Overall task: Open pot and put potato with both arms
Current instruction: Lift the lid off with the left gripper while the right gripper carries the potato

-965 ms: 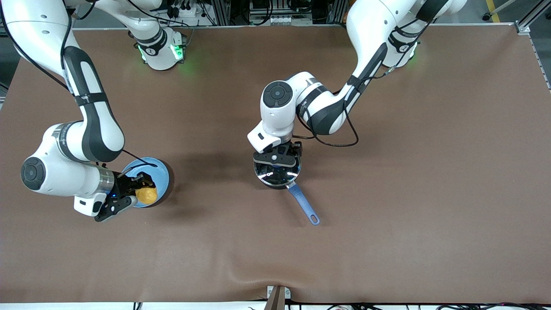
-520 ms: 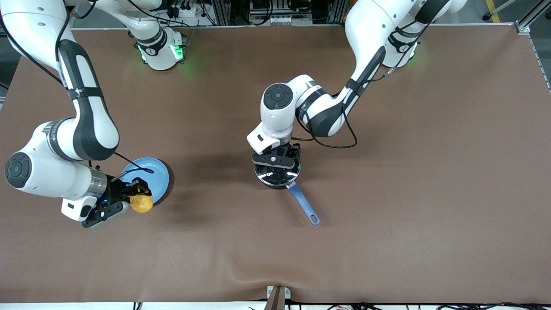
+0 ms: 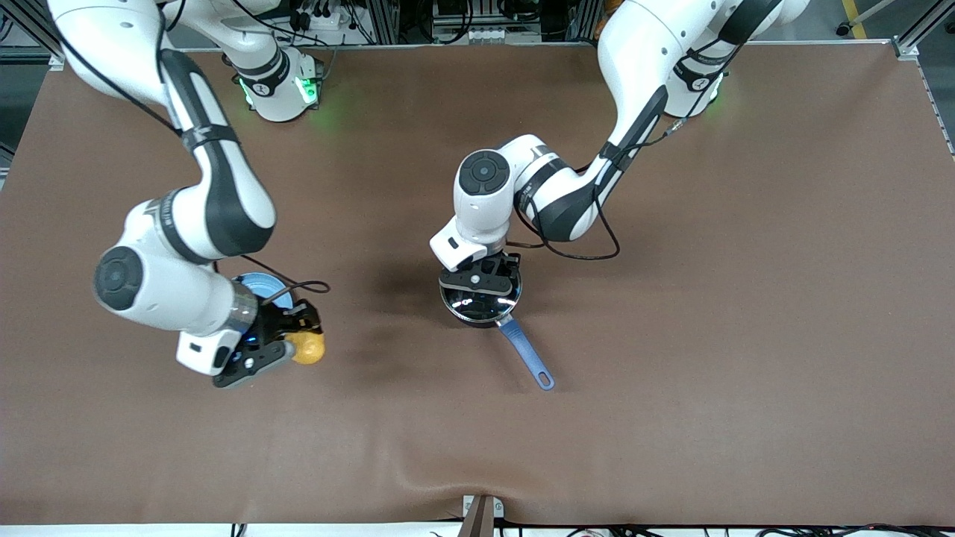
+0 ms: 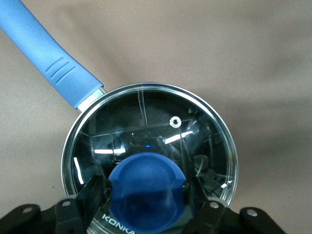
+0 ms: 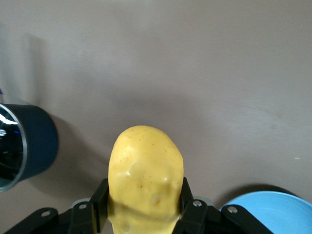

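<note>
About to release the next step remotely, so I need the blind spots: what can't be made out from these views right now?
- Left tool on the lid knob: in the left wrist view its fingers flank the knob, but firm contact cannot be told; in the front view the wrist covers it.
- Pot interior: glare on the glass lid hides it.
- Plate: mostly covered by the right arm in the front view, cut by the edge in the right wrist view.
- Potato underside: hidden in the right tool.

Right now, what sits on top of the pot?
The glass lid covers the pot, and the left gripper is around its blue knob. Reflections hide what lies inside. The potato is in the right gripper, over the table.
</note>
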{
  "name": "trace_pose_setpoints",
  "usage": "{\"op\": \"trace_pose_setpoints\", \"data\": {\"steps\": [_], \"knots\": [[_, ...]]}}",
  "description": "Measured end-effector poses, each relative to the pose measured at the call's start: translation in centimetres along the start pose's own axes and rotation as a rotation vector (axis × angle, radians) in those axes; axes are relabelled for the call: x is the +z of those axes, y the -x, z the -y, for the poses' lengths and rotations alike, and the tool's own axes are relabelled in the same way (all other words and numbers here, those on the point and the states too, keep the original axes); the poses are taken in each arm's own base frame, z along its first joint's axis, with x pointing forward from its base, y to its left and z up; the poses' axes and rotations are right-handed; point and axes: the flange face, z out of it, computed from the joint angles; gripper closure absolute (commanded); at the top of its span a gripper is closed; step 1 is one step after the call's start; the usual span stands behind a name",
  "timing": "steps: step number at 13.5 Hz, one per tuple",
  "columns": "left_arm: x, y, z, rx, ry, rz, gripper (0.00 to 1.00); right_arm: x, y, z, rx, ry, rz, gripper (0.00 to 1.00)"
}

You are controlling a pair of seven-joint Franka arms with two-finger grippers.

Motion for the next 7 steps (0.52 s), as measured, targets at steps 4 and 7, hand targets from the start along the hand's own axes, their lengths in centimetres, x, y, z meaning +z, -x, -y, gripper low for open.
{"op": "trace_pose_setpoints", "data": {"steps": [4, 7], "knots": [[-0.2, -0.1, -0.1, 0.0, 0.006, -0.006, 1.0, 0.7, -0.8, 5.0, 0.015, -0.004, 0.004, 1.0], [-2.2, -0.9, -0.3, -0.006, 0.025, -0.036, 1.0, 0.3, -1.4, 8.4, 0.049, -0.007, -0.01, 1.0]]}}
